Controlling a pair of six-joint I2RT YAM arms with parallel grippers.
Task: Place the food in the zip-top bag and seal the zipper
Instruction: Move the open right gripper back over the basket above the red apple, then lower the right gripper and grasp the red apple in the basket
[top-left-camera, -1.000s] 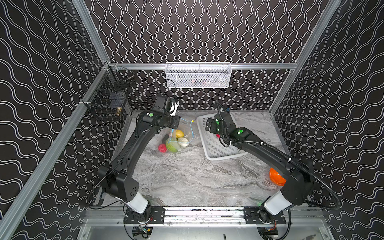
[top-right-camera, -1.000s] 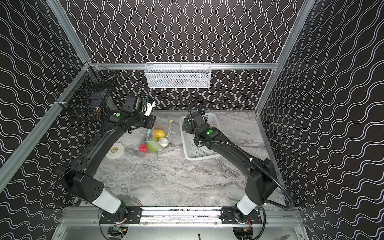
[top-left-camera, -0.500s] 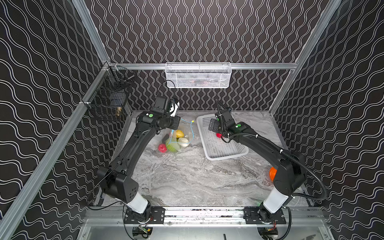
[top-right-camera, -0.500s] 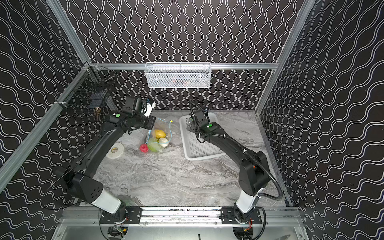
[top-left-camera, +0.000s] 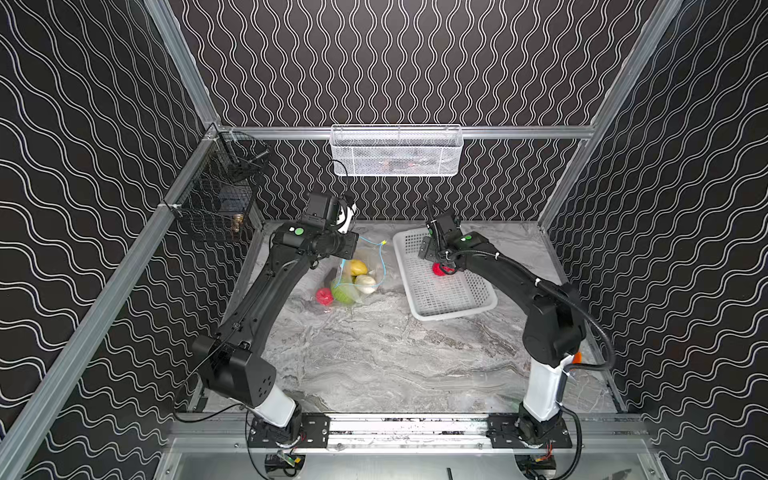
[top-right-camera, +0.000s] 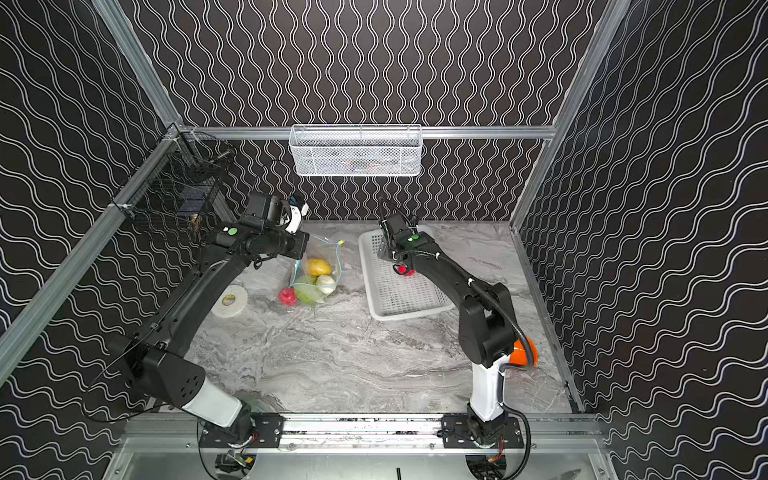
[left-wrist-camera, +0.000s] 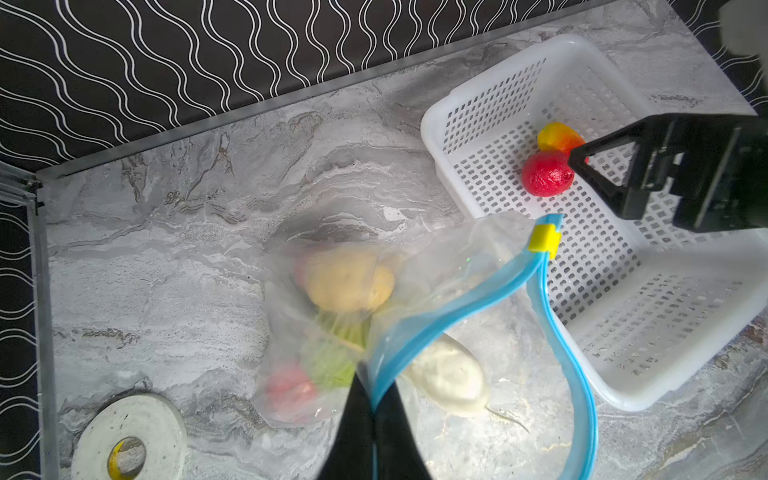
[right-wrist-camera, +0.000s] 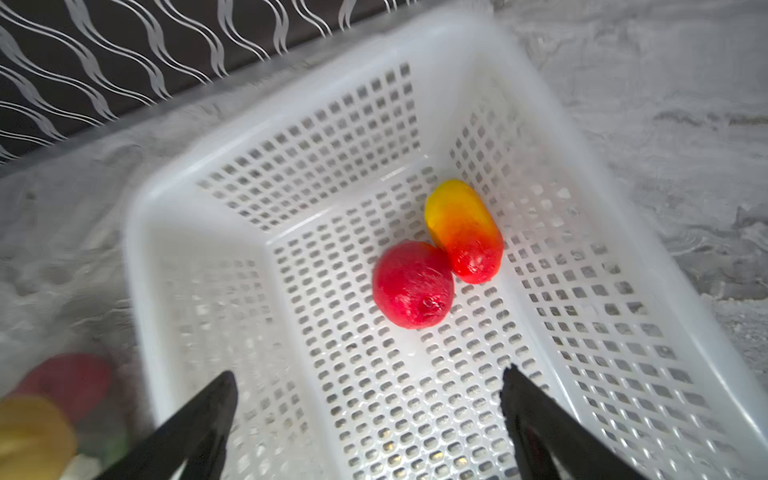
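Bag (top-left-camera: 372, 262) left of basket (top-left-camera: 449, 297); round (right-wrist-camera: 413, 291), pepper (right-wrist-camera: 463, 232) touching inside basket.

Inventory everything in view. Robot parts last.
table: one, grey marble, under everything.
zip-top bag: one, clear, beside the basket, mouth open.
zipper: one, light blue, along the bag's mouth.
potato: one, yellow, in the bag.
cabbage: one, green, in the bag.
radish: one, white, in the bag.
bagged red round: one, red, bag's bottom.
basket red round: one, red, basket floor.
pepper: one, orange-yellow, touching that round.
perforated basket: one, white, on table.
tape roll: one, white, on table.
bowl: one, orange, behind right arm.
hanging basket: one, white wire, back rail.
wall cage: one, black wire, left rail.
left claw: one, black, shut on zipper.
right claw: one, black, open over basket.
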